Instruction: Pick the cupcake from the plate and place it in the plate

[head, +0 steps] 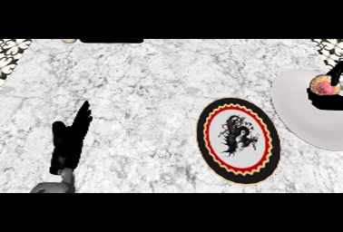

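A cupcake (323,85) with pink frosting sits on a plain white plate (295,104) at the right edge of the head view. My right hand (337,72) comes in from the right edge, its fingers curled round the cupcake, and most of the hand is cut off by the frame. A second plate (202,131), white with a dragon figure and a black, red and yellow rim, lies just left of the white plate. My left hand (70,138) rests open at the lower left, fingers up, far from both plates.
The marble counter (147,81) stretches between my left hand and the plates. A dark object (110,41) and a small beige thing (69,41) sit at the far edge. Patterned tiles (13,50) show at the top corners.
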